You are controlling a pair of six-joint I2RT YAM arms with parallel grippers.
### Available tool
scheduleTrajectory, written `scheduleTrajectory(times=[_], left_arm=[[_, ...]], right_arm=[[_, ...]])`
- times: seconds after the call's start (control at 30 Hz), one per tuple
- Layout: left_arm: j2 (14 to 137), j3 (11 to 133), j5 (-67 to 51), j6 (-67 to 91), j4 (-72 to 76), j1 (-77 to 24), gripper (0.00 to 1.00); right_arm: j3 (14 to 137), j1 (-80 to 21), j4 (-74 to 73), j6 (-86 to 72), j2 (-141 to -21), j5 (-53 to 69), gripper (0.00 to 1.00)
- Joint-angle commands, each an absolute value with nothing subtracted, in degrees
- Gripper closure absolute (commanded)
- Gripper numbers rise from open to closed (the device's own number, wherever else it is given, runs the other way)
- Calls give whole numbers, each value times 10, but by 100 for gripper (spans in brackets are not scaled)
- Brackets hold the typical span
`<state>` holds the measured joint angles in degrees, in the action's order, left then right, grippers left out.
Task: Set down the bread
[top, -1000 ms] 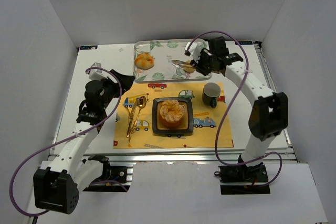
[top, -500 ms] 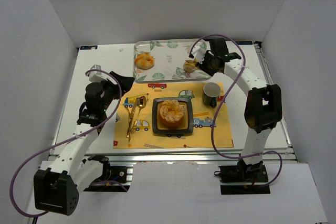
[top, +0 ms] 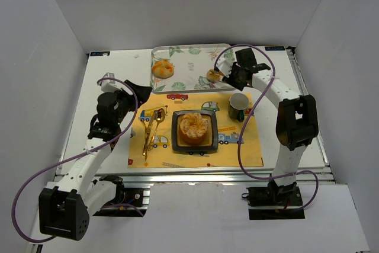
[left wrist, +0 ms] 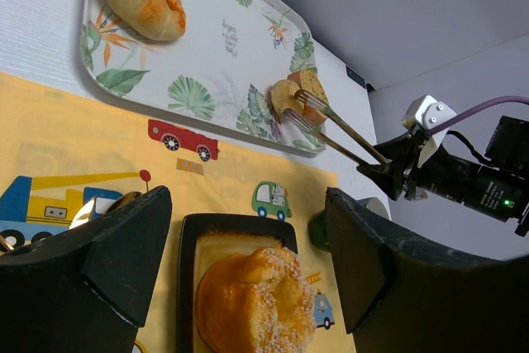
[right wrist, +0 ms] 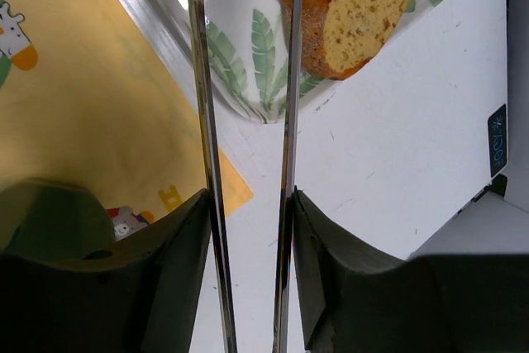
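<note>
Metal tongs (left wrist: pixel 339 126) are clamped in the right gripper (top: pixel 237 75), and their tips are set either side of the bread slice (left wrist: pixel 293 93) at the near right corner of the tray (top: pixel 186 66). The left gripper (left wrist: pixel 244 204) is splayed, holds nothing and is farther from that corner.

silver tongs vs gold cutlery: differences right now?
The silver tongs are held in the right tool; the gold cutlery lies loose on the placemat. The silver tongs' tips are at the bread slice on the tray; the gold cutlery touches no bread. Both are metal.
</note>
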<state>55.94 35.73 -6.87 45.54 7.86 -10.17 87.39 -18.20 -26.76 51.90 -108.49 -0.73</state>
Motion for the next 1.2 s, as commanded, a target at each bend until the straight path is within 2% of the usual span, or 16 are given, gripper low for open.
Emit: scheduleTrajectory(times=[0.0,0.53,0.73,0.93,1.03,1.07,1.17], left_arm=[[559,359,-74,457,91,-100,16],[559,360,-74,457,91,-100,16],[557,363,-74,456,87,-100,16],[555,362,-73,457,86,-101,16],[555,362,-72,456,87,-101,16],[555,364,-72,456,86,-101,16],[555,366,-73,454,84,-101,16]], right_arm=[[875,-183,-243,536,-1062,-29,52],[866,-195,-207,556,-1057,-35,52],[864,-201,-206,567,-1067,-48,55],[885,-201,-236,563,-1080,-49,72],[888,-201,-243,563,-1078,-47,81],[889,-201,-244,562,-1078,-46,88],[900,-201,-257,551,-1073,-37,96]])
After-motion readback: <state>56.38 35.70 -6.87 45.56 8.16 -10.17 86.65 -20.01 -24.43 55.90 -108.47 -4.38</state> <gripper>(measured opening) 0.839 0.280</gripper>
